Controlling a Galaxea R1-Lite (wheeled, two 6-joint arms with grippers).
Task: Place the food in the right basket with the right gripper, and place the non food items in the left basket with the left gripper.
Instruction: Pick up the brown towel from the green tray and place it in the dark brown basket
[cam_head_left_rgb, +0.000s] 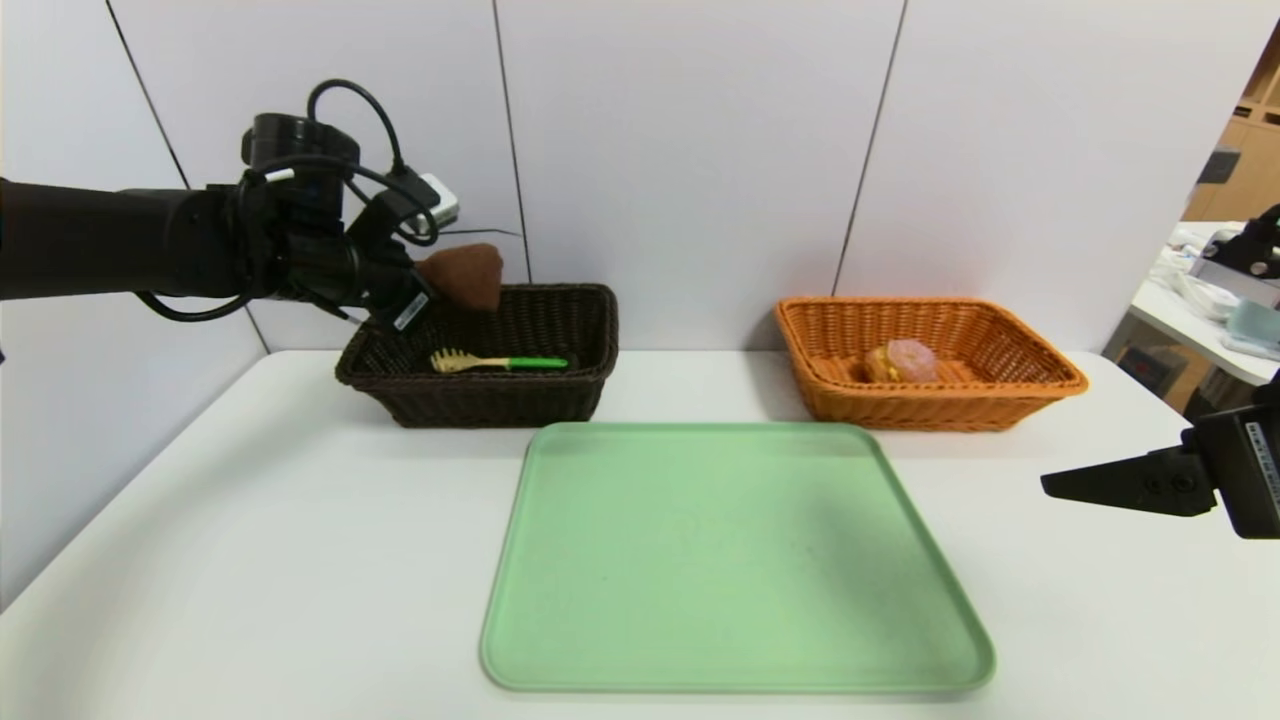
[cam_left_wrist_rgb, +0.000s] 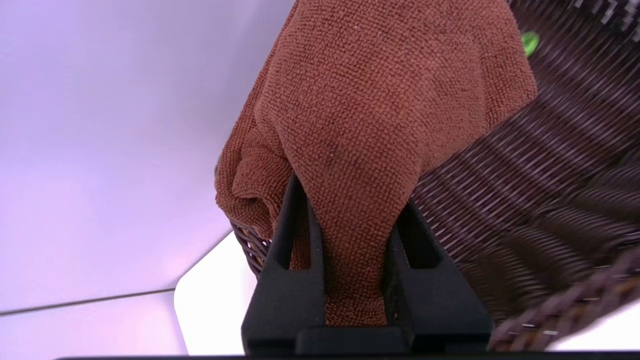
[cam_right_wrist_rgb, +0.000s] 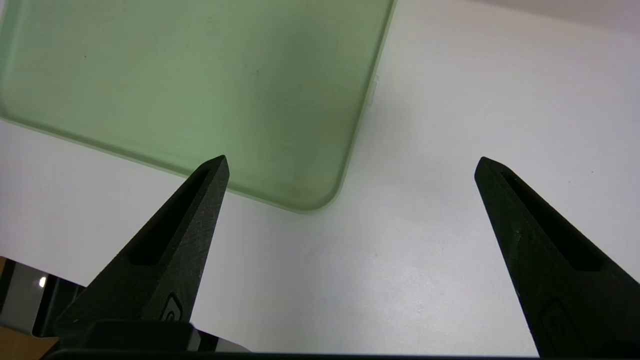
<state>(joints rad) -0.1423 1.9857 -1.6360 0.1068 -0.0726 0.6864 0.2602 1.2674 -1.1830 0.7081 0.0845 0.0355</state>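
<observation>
Left gripper (cam_head_left_rgb: 425, 290) pinching brown towel (cam_head_left_rgb: 465, 275) above dark basket (cam_head_left_rgb: 560, 395), pasta spoon (cam_head_left_rgb: 495, 362) inside

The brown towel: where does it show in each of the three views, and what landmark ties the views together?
Head view: the towel hangs from the left gripper above the dark basket's left end.
Left wrist view: the towel fills the centre, clamped in the left gripper, dark basket behind.
Right wrist view: not in it; only the green tray.
Shared landmark: the dark basket, in the head and left wrist views.
</observation>
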